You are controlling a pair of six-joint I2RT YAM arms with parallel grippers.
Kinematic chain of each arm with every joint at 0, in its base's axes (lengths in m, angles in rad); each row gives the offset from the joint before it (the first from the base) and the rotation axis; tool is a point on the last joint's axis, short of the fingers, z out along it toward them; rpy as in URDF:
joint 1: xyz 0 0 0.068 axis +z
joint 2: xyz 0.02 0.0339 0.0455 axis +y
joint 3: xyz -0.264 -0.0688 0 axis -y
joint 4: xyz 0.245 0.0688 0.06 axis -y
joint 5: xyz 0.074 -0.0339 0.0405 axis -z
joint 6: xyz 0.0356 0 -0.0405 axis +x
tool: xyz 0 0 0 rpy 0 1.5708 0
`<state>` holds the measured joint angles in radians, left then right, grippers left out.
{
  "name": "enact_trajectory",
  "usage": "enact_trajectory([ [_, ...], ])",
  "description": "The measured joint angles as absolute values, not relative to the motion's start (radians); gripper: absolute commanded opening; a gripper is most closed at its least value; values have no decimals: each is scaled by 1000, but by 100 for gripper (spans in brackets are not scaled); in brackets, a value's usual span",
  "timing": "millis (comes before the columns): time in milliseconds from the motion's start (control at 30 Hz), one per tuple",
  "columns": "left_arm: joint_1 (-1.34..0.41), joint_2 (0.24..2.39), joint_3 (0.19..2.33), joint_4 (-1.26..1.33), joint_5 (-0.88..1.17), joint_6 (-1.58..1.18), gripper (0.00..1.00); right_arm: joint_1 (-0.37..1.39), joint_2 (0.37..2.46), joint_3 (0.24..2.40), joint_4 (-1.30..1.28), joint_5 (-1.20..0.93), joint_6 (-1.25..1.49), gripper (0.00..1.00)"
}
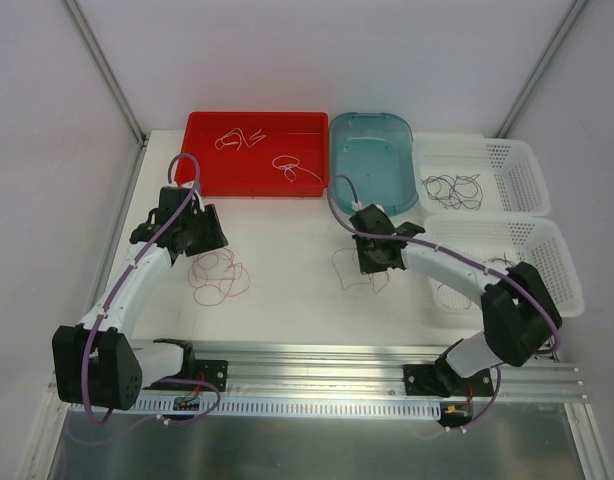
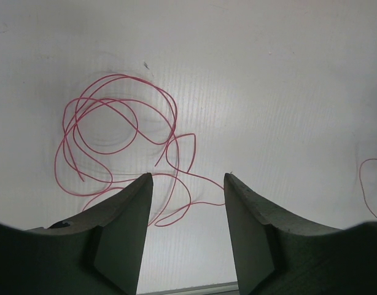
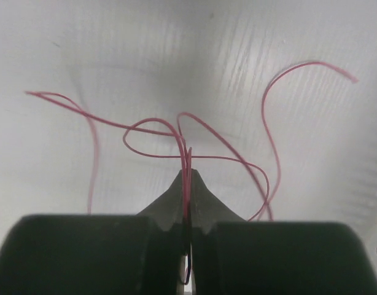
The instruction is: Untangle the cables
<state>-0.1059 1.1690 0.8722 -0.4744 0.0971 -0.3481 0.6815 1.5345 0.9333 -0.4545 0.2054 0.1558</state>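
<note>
A tangle of dark red cable loops (image 1: pixel 219 275) lies on the white table just in front of my left gripper (image 1: pixel 192 238). In the left wrist view the loops (image 2: pixel 137 128) lie ahead and to the left, and the left gripper (image 2: pixel 188 178) is open and empty above the table, with a strand running between its fingertips. My right gripper (image 1: pixel 375 258) is at mid-table, shut on a second dark red cable (image 1: pixel 355 275). In the right wrist view the strands (image 3: pixel 225 158) rise from the closed gripper (image 3: pixel 187 172) and curl outward on both sides.
A red tray (image 1: pixel 202 175) at the back holds white cables (image 1: pixel 295 168). A blue tub (image 1: pixel 372 190) stands beside it. Two white baskets at the right, the far one (image 1: pixel 517 160) and the near one (image 1: pixel 562 270), hold black cables (image 1: pixel 455 188). A metal rail (image 1: pixel 317 365) runs along the near edge.
</note>
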Motion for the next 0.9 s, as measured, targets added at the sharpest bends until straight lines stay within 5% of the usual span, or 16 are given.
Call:
enact_trajectory([
  [500,-106,1169,872,-474,97,-348,51,616,1397,1699,-702,296,-53,1],
  [900,-106,1169,872,-474,102,-348,51,395,1716,1958,-640,171,-88,1],
])
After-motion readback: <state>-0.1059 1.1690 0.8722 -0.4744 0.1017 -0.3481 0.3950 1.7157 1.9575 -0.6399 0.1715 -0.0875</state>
